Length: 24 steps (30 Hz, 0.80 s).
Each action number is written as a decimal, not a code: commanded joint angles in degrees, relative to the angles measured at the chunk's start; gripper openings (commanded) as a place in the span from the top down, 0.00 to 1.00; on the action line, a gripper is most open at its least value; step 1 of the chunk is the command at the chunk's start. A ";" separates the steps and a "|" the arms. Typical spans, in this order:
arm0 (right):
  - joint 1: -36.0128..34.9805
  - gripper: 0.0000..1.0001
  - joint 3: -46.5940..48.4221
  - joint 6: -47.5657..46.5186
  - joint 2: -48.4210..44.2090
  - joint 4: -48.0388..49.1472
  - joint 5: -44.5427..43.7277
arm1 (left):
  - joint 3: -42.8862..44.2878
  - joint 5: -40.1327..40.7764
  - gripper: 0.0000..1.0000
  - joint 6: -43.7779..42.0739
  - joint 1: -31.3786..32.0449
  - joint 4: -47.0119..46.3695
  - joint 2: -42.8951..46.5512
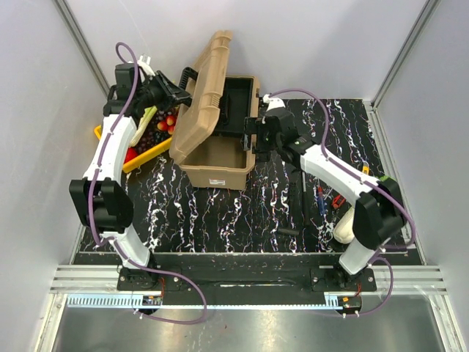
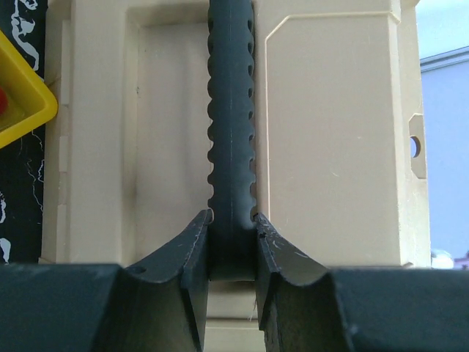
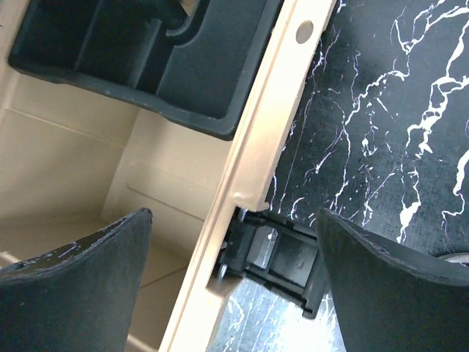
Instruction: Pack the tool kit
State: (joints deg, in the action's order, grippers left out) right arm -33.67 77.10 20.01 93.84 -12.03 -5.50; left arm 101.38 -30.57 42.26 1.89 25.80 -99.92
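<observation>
Left hand [image 2: 231,220] grips toolbox handle [image 2: 231,110] | right hand [image 3: 233,220] spread astride toolbox rim [image 3: 272,110]

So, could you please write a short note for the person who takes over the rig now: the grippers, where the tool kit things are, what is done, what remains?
Left gripper: shut on the lid handle, holding the lid up.
Right gripper: open, one finger inside the toolbox and one outside, over the side latch; it grips nothing.
Black tray: in the far part of the box.
Hand tools: on the table, right of the box.
Done: box open. Left: put the tools in, close the lid, latch it.
</observation>
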 commanded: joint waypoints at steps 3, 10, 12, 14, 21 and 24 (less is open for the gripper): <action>0.10 0.07 6.31 -2.35 5.03 -6.16 -3.02 | -0.48 -10.91 1.00 2.30 -6.98 -15.34 7.02; 0.10 0.22 3.94 2.31 4.95 -7.39 -7.07 | -3.82 -11.44 1.00 -0.69 -13.75 -13.15 6.40; 0.10 0.23 3.59 4.06 5.38 -8.18 -7.51 | -4.88 -12.14 1.00 -1.47 -15.42 -13.15 5.97; 0.10 0.25 3.23 5.30 5.56 -8.71 -7.68 | -5.84 -12.23 1.00 -2.35 -16.56 -12.71 5.70; 0.10 0.25 1.91 8.90 4.69 -9.24 -9.27 | -8.22 -9.52 0.86 -4.55 -18.59 -10.60 5.70; 0.10 0.25 2.18 10.05 4.07 -9.67 -10.14 | -9.01 -8.11 0.77 -5.08 -18.85 -9.55 5.88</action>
State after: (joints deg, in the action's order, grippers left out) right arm -33.76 80.34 27.59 99.50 -16.97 -10.85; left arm 93.12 -43.57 45.89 -13.54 16.86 -98.41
